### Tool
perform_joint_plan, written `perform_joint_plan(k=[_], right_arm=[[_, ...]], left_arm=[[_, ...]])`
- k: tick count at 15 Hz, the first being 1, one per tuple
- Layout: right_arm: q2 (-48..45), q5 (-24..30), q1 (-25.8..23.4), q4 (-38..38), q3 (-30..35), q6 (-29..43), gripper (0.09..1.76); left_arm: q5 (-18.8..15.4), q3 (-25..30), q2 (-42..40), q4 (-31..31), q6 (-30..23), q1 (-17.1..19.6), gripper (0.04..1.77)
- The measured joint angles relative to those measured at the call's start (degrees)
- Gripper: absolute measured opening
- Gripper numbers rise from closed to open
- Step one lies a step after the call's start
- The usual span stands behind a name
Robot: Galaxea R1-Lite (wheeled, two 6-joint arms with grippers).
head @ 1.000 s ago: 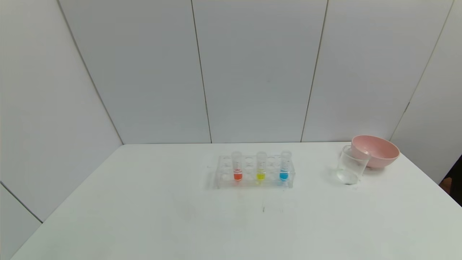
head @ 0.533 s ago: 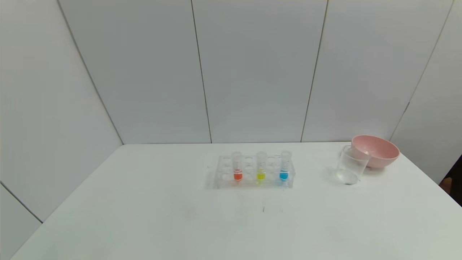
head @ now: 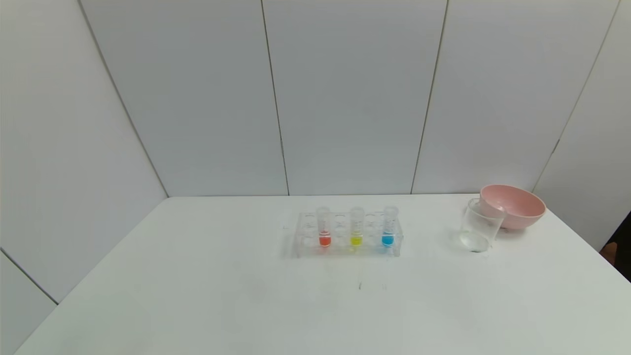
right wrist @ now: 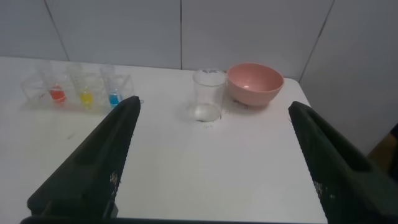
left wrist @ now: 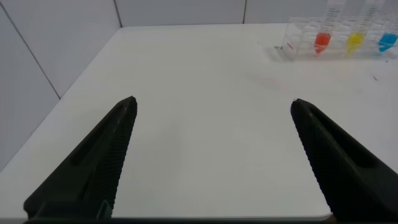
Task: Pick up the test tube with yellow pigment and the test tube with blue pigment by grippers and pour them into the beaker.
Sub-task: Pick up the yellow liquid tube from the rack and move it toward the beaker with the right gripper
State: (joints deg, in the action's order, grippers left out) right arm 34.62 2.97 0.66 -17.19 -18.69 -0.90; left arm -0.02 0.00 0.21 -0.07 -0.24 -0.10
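Inventory, taken from where I stood.

Test tubes: three, all upright in one clear rack (head: 348, 234) at the middle of the white surface (head: 197, 296). From my left: a red-liquid tube (head: 324, 228), the test tube with yellow pigment (head: 356, 227), and the test tube with blue pigment (head: 389, 227). An open rack hole lay between each neighbouring pair.

Beaker (head: 480, 225): one, clear, standing to my right of the rack and well apart from it, just in front of the pink bowl (head: 513, 205) and overlapping its rim in the head view; I could not tell if they touched.

Bowls: one, pink.

Claws: two. My left claw (left wrist: 211, 155) hung over the near left part of the surface, fingers wide apart, holding nothing, the rack far ahead of it. My right claw (right wrist: 214, 162) hung over the near right part, fingers likewise wide apart and empty, the beaker beyond it.

Writing: faint graduation marks on the tubes, none I could read; no brand seen.

Change since the previous frames: my right claw had moved up and sideways; tubes, rack, beaker and bowl all sat as before.
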Motion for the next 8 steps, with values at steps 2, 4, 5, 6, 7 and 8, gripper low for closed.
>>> perform_joint_plan(k=[2,4,5,6,7,8], right_arm=[[7.5,0.7,4.2,-3.5,0.1,-0.2,1.71],[14.7,-0.7,8.5,-7.6,0.2,-0.2,1.71],[18.1,-2.8,10.8,-10.4,0.4,0.1,1.71],[21.2,-5.5,13.7,-13.1,0.5,0.9,1.71],[24.0,-8.9,17.4,-15.3,0.6,2.1,1.71],[26.2,-12.7,21.0,-16.7,0.6,3.5,1.71]], left_arm=[[0.0,0.0,0.0,0.0,0.0,0.0,1.76],[0.0,0.0,0.0,0.0,0.0,0.0,1.76],[0.0,0.0,0.0,0.0,0.0,0.0,1.76],[0.0,0.0,0.0,0.0,0.0,0.0,1.76],[0.0,0.0,0.0,0.0,0.0,0.0,1.76],[0.0,0.0,0.0,0.0,0.0,0.0,1.76]])
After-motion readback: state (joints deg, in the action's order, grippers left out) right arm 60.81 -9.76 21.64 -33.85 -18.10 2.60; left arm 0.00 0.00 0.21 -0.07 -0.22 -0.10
